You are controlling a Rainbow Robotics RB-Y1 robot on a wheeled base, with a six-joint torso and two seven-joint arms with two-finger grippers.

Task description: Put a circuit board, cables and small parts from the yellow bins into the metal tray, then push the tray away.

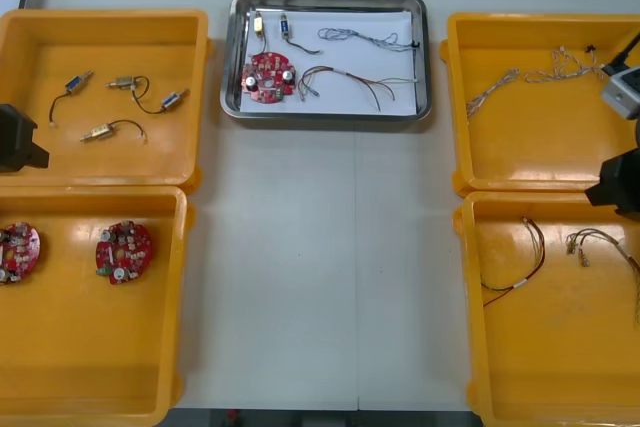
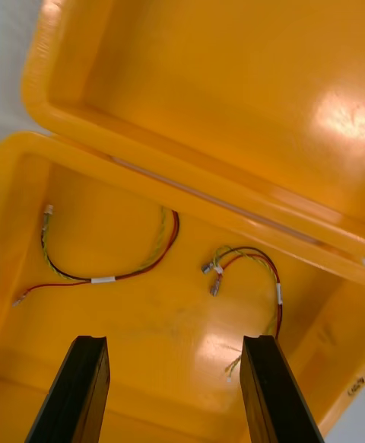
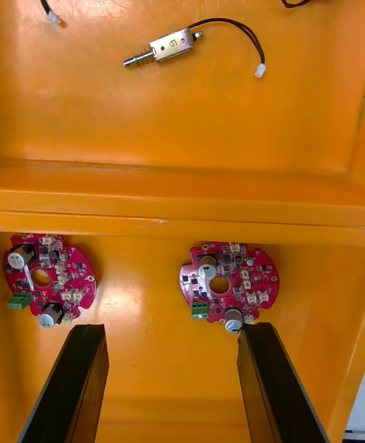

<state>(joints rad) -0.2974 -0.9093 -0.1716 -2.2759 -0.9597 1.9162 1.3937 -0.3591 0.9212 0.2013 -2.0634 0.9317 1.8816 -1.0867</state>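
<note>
Metal tray [image 1: 231, 57] at the far middle of the tabletop [image 1: 320, 267] holds a red circuit board [image 1: 268, 77], cables [image 1: 350, 35] and small metal parts [image 1: 258, 23], while the left gripper [image 3: 173, 333] and right gripper [image 2: 176, 340] hover over their yellow bins [image 1: 100, 15], fingers apart

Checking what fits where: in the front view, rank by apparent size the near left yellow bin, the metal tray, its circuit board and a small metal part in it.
1. near left yellow bin
2. metal tray
3. circuit board
4. small metal part

Open table [image 1: 320, 267] runs between the yellow bins [image 1: 110, 17] (walls flank it) to the metal tray [image 1: 232, 67].
</note>
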